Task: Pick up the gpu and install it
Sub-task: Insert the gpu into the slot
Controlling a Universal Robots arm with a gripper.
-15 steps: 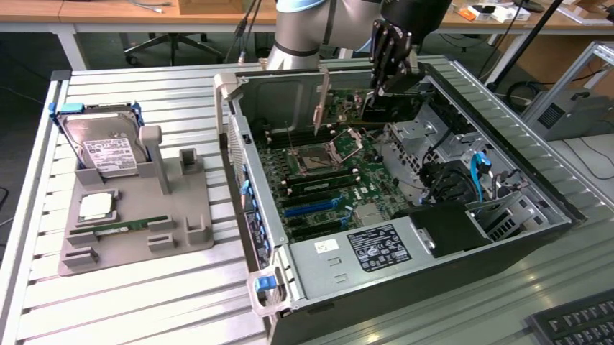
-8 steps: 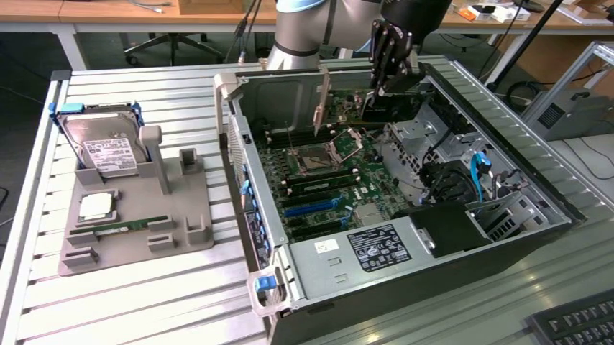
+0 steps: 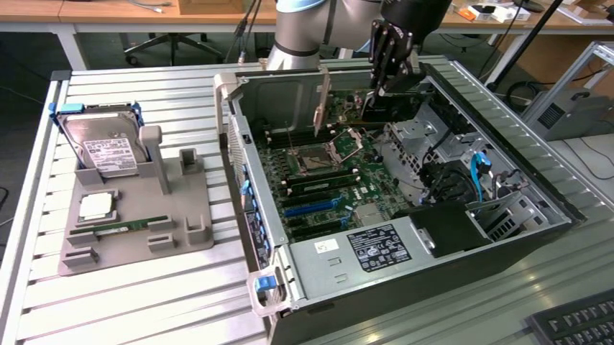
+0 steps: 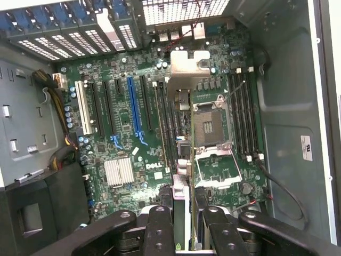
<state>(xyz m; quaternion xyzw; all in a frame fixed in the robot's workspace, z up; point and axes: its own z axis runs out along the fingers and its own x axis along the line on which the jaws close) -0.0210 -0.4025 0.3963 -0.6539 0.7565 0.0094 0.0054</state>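
My gripper [image 3: 386,88] hangs inside the open computer case [image 3: 537,208], near its far end in the exterior view. It is shut on the gpu [image 3: 379,108]. In the wrist view the gpu [image 4: 185,160] appears edge-on between the black fingers [image 4: 160,229]. Its silver end bracket [image 4: 189,69] points toward the rear slot openings [image 4: 80,37]. The card hovers above the green motherboard [image 4: 122,128], over the strip between the expansion slots and the open CPU socket [image 4: 210,122]. A blue slot [image 4: 134,106] lies a little to one side of the card.
A grey parts stand [image 3: 182,215] on the slatted table holds a silver hard drive [image 3: 111,147], a processor [image 3: 96,206] and a memory stick [image 3: 120,226]. Drive cages and blue cables [image 3: 475,172] crowd the case's side at the exterior view's right. A keyboard [image 3: 576,323] sits at the near corner.
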